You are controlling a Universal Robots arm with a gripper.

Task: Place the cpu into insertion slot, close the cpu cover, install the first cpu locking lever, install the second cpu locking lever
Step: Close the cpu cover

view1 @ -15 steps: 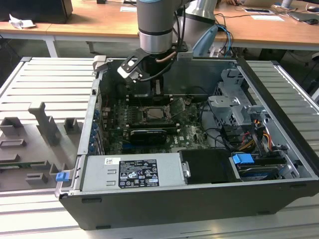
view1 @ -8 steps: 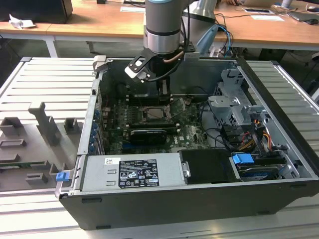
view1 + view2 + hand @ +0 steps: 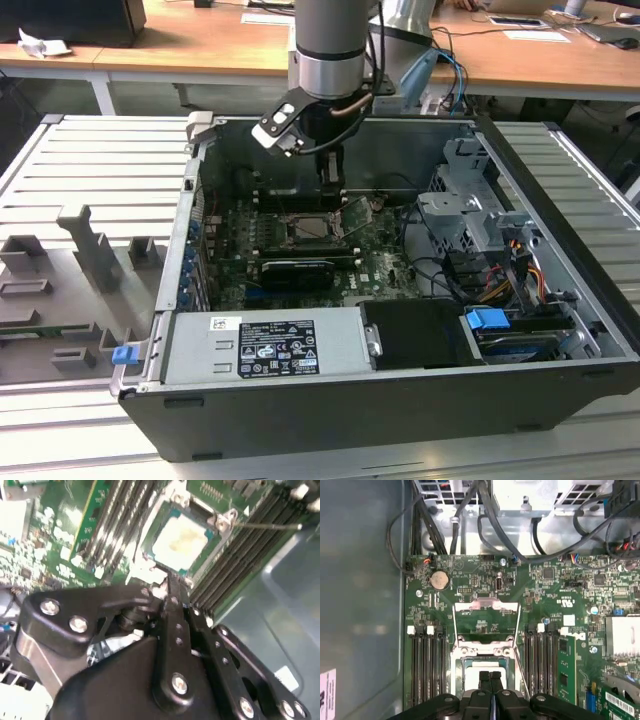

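The cpu, a pale square chip, lies flat in the insertion slot on the green board, and its face also shows beside the fingers in the first wrist view. My gripper hangs just above the chip's edge, shut with nothing between its fingers. The cpu cover, a silver frame with a square window, is flipped open and lies back beyond the socket. A thin wire locking lever stands free beside the socket. From outside, the gripper hovers over the insertion slot inside the open case.
Long black memory slots flank the socket on both sides. A bundle of dark cables runs past the board's far edge. In the exterior view a power supply sits at the case front and a drive cage at the exterior view's right.
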